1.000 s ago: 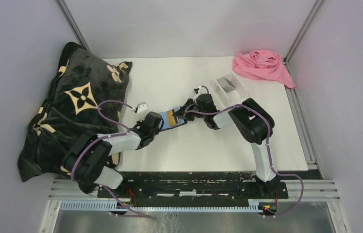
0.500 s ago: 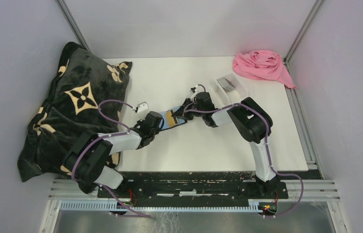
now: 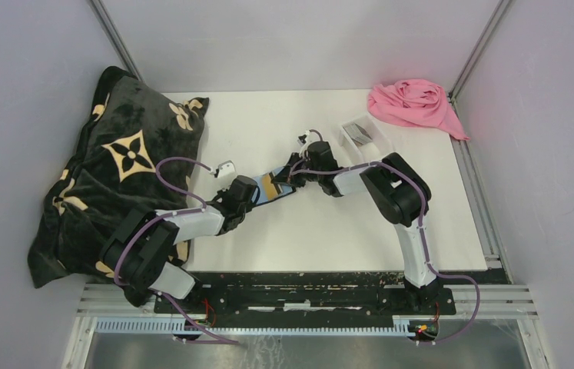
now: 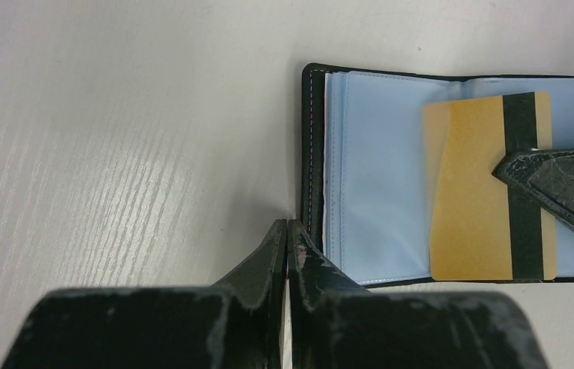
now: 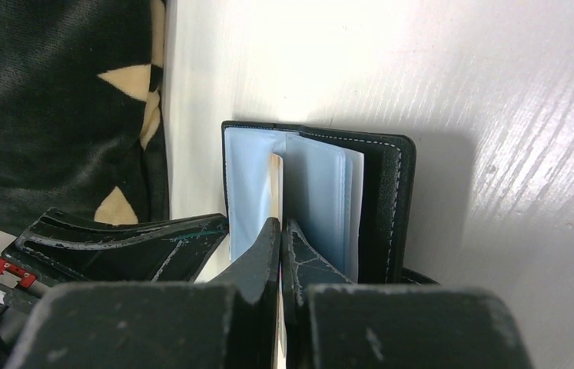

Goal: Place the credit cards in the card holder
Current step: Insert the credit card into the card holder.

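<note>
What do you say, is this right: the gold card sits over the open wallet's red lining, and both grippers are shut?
Not quite: the left wrist view shows a pale blue lining, not red. The gold card does sit over the open wallet, and the left gripper and right gripper are shut.

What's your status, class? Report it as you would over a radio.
Left fingers shut at card holder edge. Right fingers shut on gold card, partly slotted in. Nothing in the way.
</note>
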